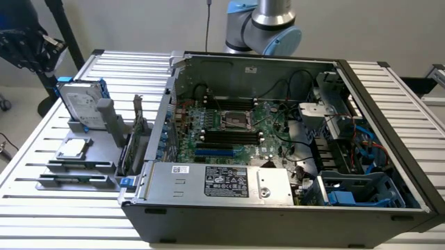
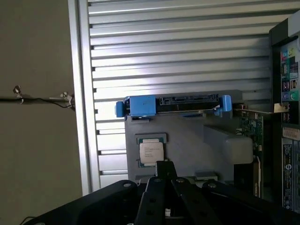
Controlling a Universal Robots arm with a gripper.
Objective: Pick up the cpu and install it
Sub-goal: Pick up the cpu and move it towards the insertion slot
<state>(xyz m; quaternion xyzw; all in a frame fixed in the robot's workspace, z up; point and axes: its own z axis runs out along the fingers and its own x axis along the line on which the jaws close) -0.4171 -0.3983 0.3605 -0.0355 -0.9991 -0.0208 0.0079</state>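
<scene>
Closest to the wrist camera, the gripper (image 2: pixel 165 169) shows black links converging on a single tip: jaws drawn together, nothing held. Its body is cut off by the frame edge and covers the near part of the grey holder (image 2: pixel 192 138). Just beyond the tip, apart from it, the cpu (image 2: pixel 151 152) lies flat in a square recess of the holder, metal top up; its markings cannot be read. In the exterior view the cpu (image 1: pixel 72 149) sits at the exterior view's left, outside the computer case (image 1: pixel 278 221).

Behind the cpu, the hard drive (image 2: pixel 187 101) stands on edge between blue rails. Beside it an expansion card (image 2: pixel 251 129) is upright, partly hidden by the holder. Two long dark parts (image 1: pixel 78 166) in the holder's slots are hard to make out. All rest on the slatted table (image 2: pixel 178 47).

Inside the open case, the motherboard socket (image 1: pixel 236 121) is visible; whether it is occupied cannot be told. Farthest back, the arm (image 1: pixel 268 23) is cut off by the frame's top.
</scene>
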